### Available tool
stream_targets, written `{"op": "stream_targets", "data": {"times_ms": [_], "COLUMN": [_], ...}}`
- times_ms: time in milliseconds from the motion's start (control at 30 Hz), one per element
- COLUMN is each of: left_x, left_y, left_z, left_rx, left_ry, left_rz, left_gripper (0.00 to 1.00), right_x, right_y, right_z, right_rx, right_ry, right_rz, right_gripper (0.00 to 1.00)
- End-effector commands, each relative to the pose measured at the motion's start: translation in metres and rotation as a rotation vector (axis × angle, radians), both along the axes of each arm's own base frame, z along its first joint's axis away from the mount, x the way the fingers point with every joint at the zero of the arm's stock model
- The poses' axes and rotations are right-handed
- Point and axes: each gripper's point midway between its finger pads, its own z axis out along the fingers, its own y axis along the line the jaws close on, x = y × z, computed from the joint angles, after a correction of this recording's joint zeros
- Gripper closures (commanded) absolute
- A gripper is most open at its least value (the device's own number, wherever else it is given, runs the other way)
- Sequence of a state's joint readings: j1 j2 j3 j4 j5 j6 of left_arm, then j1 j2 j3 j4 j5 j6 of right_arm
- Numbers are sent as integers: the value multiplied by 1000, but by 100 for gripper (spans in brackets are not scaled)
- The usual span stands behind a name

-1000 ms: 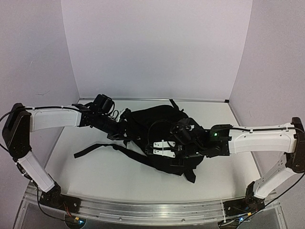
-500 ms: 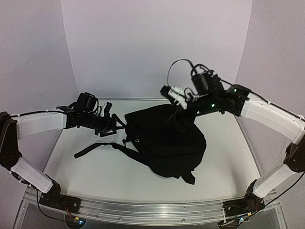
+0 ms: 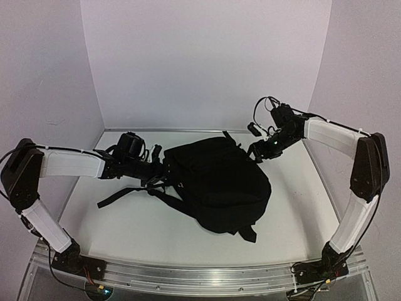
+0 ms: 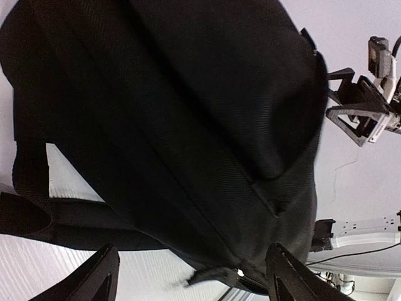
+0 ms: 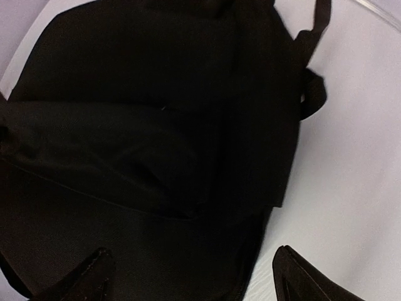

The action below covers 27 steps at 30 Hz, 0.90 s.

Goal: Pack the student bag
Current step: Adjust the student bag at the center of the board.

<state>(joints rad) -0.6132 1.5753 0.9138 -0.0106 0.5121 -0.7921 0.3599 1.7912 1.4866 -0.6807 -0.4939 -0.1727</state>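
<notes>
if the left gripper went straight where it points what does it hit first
The student bag: its black fabric fills the view ahead of the left gripper's open fingers; how near is unclear.

Soft even light, faint shadows, student bag (image 3: 219, 182) underexposed

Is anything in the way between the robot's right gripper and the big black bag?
No, nothing visible is in the way. The right gripper hangs open over the far right edge of the student bag, and its wrist camera looks straight down onto plain black fabric.
</notes>
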Motion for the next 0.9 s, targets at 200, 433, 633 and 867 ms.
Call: {"op": "stream_targets", "data": {"times_ms": [200,433,633,867], "left_x": [64,104,87,63], "left_y": [-19,0,18,43], "left_z": [7,4,9,36], "left_rx": [-90,-94,-51,22], "left_ry": [-50,-41,-62,-118], "left_rz": [-4,19,51,80], "left_gripper": [64,70,59,23], "right_x": [-87,-102,-54,-12], "right_y": [52,93,56,17], "right_z": [-49,-42,-23,27], "right_rx": [188,159,95,55], "right_ry": [347,322,187,4], "right_rz": [211,303,158,16], "right_gripper": [35,35,28,14]}}
